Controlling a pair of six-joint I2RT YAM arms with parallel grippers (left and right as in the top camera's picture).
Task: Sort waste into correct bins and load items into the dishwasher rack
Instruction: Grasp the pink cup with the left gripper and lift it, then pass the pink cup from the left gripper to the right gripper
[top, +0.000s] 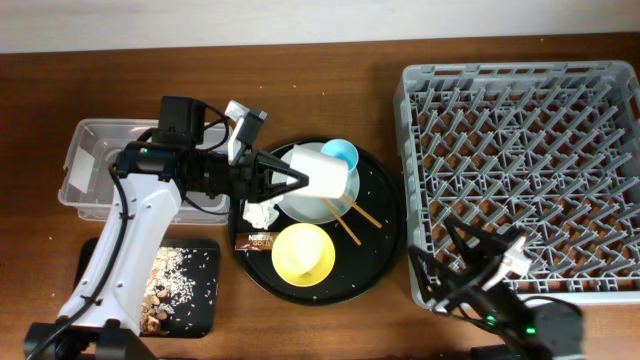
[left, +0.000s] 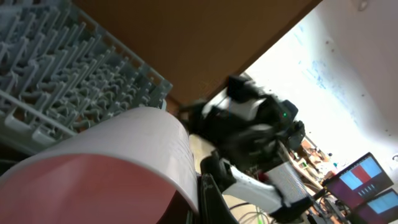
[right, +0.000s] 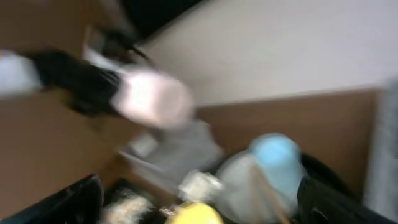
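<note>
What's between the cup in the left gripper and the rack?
Overhead view: the blue cup right beside the pink cup, then the round black tray's rim, reaching nearly to the dishwasher rack.

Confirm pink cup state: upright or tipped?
Tipped on its side. Overhead shows the pink cup side-on, no round mouth visible, gripped by the left end effector above the plate.

The surface (top: 330, 60) is viewed straight down from overhead. The pink cup (left: 93, 180) is seen closely from the left wrist, facing the dishwasher rack (left: 68, 81), and distantly, blurred, from the opposite right wrist.
</note>
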